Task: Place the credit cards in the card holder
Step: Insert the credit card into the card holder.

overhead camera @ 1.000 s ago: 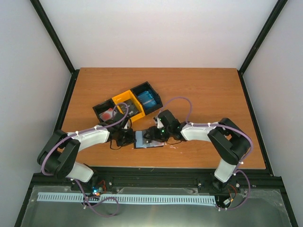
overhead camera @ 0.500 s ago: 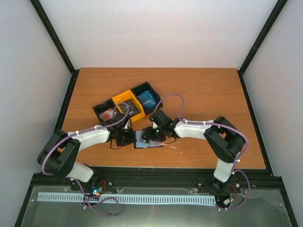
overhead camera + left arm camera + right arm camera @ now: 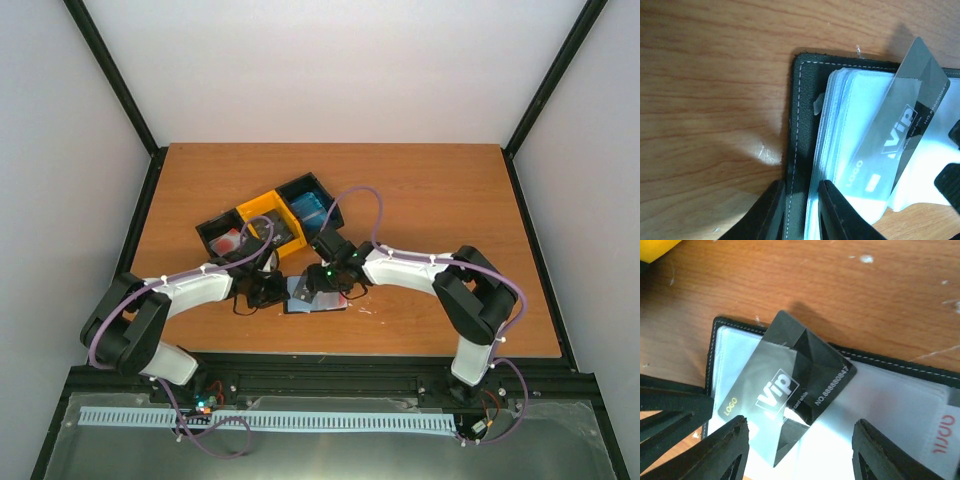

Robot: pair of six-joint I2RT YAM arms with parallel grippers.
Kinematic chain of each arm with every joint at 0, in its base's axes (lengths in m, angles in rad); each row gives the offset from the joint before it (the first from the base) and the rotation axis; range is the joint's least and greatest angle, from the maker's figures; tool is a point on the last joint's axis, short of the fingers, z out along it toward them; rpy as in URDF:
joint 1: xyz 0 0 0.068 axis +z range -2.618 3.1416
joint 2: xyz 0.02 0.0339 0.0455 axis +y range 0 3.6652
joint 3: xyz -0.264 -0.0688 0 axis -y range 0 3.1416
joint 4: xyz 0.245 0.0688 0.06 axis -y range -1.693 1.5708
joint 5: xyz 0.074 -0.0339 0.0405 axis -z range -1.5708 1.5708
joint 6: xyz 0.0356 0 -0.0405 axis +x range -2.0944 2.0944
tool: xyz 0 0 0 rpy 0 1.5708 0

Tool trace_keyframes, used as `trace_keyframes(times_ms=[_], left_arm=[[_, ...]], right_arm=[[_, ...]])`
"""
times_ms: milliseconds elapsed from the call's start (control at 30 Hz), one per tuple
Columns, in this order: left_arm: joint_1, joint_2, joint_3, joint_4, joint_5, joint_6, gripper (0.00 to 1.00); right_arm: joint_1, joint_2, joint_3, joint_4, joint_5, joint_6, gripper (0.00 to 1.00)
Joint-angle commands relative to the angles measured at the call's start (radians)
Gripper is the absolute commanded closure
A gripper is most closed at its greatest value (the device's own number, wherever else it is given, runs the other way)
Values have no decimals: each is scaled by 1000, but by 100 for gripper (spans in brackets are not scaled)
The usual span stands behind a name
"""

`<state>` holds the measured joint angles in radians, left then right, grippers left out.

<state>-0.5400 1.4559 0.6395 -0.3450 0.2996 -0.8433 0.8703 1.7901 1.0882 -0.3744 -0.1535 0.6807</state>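
Note:
The black card holder (image 3: 312,298) lies open near the table's front edge, its pale pockets up. My left gripper (image 3: 802,212) is shut on its left edge, with the black cover (image 3: 799,125) and the pocket stack between the fingers. A dark "VIP" credit card (image 3: 790,382) lies askew on the pockets, its lower left part under a clear sleeve and its corner sticking out past the holder's top edge; it also shows in the left wrist view (image 3: 902,125). My right gripper (image 3: 802,450) hovers open just above the card, not touching it. A white card with red print (image 3: 946,440) sits in a right-hand pocket.
A black-and-yellow three-compartment tray (image 3: 262,208) stands just behind the holder, with blue cards (image 3: 312,207) in its right compartment and a red-and-white card (image 3: 228,241) in its left one. My left fingers (image 3: 665,415) show at the right wrist view's left edge.
My right arm has swung left, turning its gripper in place above the card holder. The left arm and the holder have stayed put.

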Motion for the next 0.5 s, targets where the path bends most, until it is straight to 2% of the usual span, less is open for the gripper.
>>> trace_keyframes(times_ms=[0,200,467], left_arm=[[-10,25,14,-15,-17,23,78],[-9,28,9,-14,-14,24,78],[-9,31,14,-17,-16,26,77]], right_arm=[[7,1,52,-58,110,-4,44],[6,106,175,-60,134,-68,44],[1,195,247,-40,122,-115,43]])
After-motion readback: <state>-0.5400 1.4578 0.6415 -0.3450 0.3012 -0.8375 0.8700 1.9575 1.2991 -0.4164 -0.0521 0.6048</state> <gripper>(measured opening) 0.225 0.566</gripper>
